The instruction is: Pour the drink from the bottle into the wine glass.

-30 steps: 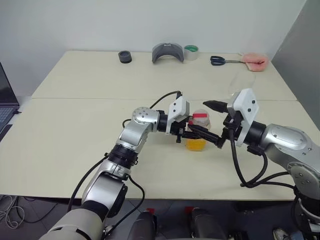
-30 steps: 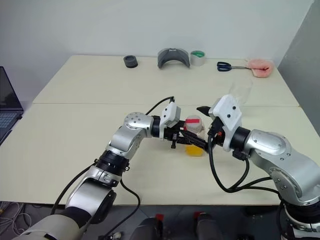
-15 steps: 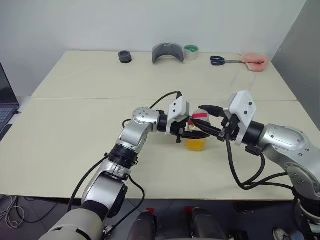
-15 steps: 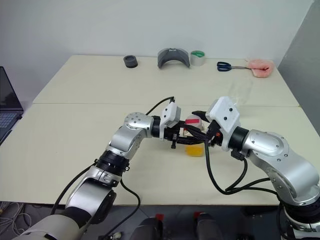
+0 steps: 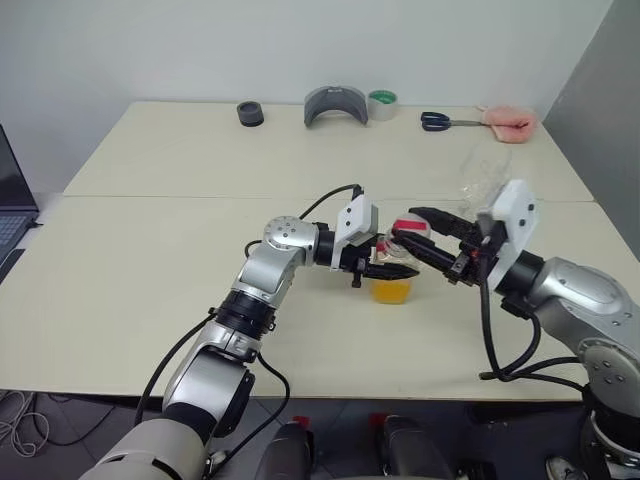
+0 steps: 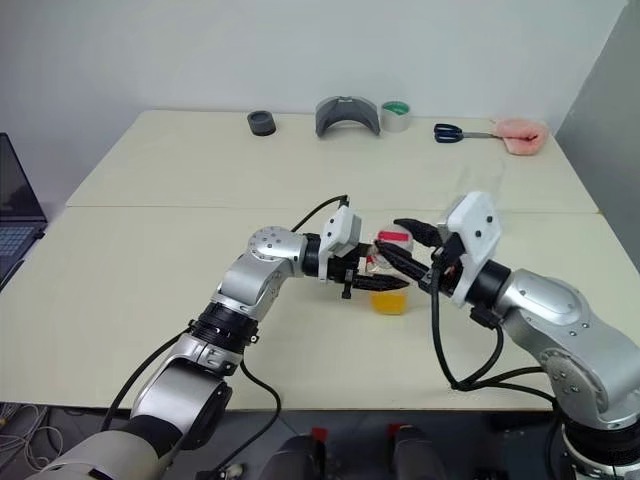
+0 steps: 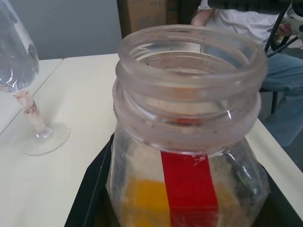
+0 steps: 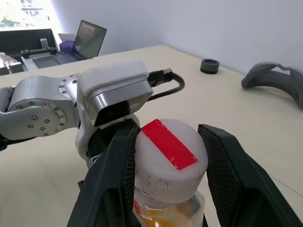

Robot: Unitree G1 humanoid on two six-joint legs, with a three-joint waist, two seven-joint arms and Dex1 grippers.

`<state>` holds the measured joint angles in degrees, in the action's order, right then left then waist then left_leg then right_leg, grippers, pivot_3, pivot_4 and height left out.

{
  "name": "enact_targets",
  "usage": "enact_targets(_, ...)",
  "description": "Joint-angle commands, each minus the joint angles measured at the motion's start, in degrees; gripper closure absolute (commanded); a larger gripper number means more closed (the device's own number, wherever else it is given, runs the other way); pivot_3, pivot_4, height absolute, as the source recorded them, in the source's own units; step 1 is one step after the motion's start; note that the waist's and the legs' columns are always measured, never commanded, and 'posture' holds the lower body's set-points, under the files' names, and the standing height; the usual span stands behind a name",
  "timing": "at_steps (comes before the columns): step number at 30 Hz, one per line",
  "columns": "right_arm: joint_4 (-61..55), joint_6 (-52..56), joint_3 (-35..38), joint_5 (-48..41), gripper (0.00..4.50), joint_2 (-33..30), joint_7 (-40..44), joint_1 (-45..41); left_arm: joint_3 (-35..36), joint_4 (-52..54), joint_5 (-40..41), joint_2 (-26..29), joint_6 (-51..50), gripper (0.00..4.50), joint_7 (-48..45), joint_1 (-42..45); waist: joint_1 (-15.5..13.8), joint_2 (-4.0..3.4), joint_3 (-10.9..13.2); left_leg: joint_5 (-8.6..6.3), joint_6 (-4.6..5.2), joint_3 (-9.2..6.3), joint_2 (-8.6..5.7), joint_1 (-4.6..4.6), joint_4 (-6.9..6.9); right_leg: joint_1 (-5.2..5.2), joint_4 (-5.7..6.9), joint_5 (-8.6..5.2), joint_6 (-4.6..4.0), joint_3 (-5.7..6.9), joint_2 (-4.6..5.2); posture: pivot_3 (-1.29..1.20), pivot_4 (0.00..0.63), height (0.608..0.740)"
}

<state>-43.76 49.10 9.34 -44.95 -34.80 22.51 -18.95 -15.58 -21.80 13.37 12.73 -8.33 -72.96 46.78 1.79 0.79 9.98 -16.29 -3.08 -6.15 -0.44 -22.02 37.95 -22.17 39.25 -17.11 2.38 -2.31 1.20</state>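
1. In the head views, a cream table (image 5: 150, 250) is seen, with the bottle (image 5: 390, 283) held up off it near its middle.
2. The bottle is clamped around the middle of its body between the fingers of the left gripper (image 5: 395, 270), which reaches in level from the robot's left.
3. The right gripper (image 5: 403, 228) is brought in from the robot's right at the height of the bottle's top, and a red-marked cap is seen between its fingers.
4. The wine glass (image 5: 480, 175) is seen upright behind the right arm, well apart from the bottle, towards the table's far right.
5. Along the far edge are seen a black roll (image 5: 250, 113), a grey curved piece (image 5: 337, 104), a green tape roll (image 5: 381, 103), scissors (image 5: 445, 121) and a pink object (image 5: 510, 122).
6. In the left wrist view, the bottle's clear neck is seen close up with its mouth open. A red label strip runs down the body, and the orange drink (image 7: 144, 201) lies low inside.
7. The left gripper's black fingers (image 7: 90, 189) are pressed against both sides of the bottle.
8. The wine glass stands on its foot on the table beside the bottle, apart from it. A seated person (image 7: 236, 19) and a cardboard box (image 7: 147, 14) are seen beyond.
9. In the right wrist view, the white cap (image 8: 166, 158), marked with red tape, is gripped between the right gripper's two fingers, which are closed against its sides.
10. Orange liquid shows just under the cap. Whether the cap sits on the neck cannot be told from this view.
11. A laptop (image 8: 90, 40) is seen in the background.
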Motion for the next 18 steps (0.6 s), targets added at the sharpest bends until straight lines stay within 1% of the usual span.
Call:
enact_targets(1,-3.6,1.4,7.6,-4.5,2.78,-3.0,-0.6,3.2,1.3,2.7,0.9,0.3,0.5,2.7,0.4,0.5,-0.1,0.0,0.0,0.0,0.0,0.01,0.0,0.0,0.0,0.0,-0.01,0.0,0.0,-0.01,0.0,0.0,0.15,0.74)
enact_targets(2,-4.1,1.7,8.8,-4.3,2.78,-4.2,-0.5,5.0,1.4,2.6,0.9,0.4,0.5,2.7,0.4,0.5,-0.1,0.0,0.0,0.0,0.0,0.0,-0.01,-0.02,-0.01,0.0,-0.02,0.0,0.0,0.0,0.01,0.0,0.15,0.74)
enact_targets(4,-4.5,1.3,10.8,-2.5,2.78,-6.5,1.0,11.6,1.7,2.4,1.0,0.6,0.5,2.7,0.8,0.6,-0.2,0.0,0.0,0.0,0.01,0.02,0.0,-0.03,-0.02,0.03,-0.09,0.0,0.0,0.02,0.01,0.0,0.15,0.74)
enact_targets(7,-2.4,-2.5,12.4,2.5,2.78,-5.7,0.2,19.7,1.9,2.5,1.1,1.1,0.4,2.7,0.9,0.3,-0.3,0.0,0.0,-0.01,0.01,0.02,-0.02,-0.05,-0.03,0.06,-0.14,0.0,0.0,0.03,0.01,0.0,0.15,0.74)
enact_targets(12,5.7,-12.9,7.5,16.8,2.78,-3.5,-1.0,30.0,2.0,2.3,1.2,1.7,0.6,2.7,1.2,0.2,0.0,0.0,0.0,-0.01,0.01,0.08,-0.01,0.03,0.01,0.1,-0.12,0.03,0.06,-0.03,-0.02,0.0,0.15,0.74)
enact_targets(15,9.8,-16.6,6.6,20.5,2.78,-1.3,-1.2,32.3,2.1,2.2,1.1,1.8,0.7,2.7,1.5,0.4,0.1,-0.01,0.0,0.01,0.02,0.1,0.03,0.11,0.0,0.1,-0.06,0.03,0.07,-0.06,-0.07,0.0,0.15,0.74)
enact_targets(17,11.1,-17.6,6.7,21.1,2.05,-0.1,-0.7,33.0,2.2,2.3,1.1,1.9,0.7,2.7,1.7,0.4,0.1,-0.02,0.0,0.02,0.03,0.11,0.03,0.15,0.0,0.1,0.01,0.04,0.06,-0.08,-0.08,0.0,0.15,0.74)
enact_targets(18,11.3,-17.9,6.9,21.1,1.76,0.3,-0.4,33.2,2.3,2.4,1.1,1.9,0.6,2.7,1.7,0.3,0.1,-0.01,0.0,0.02,0.04,0.11,0.02,0.15,0.01,0.1,0.05,0.04,0.06,-0.08,-0.08,0.0,0.15,0.74)
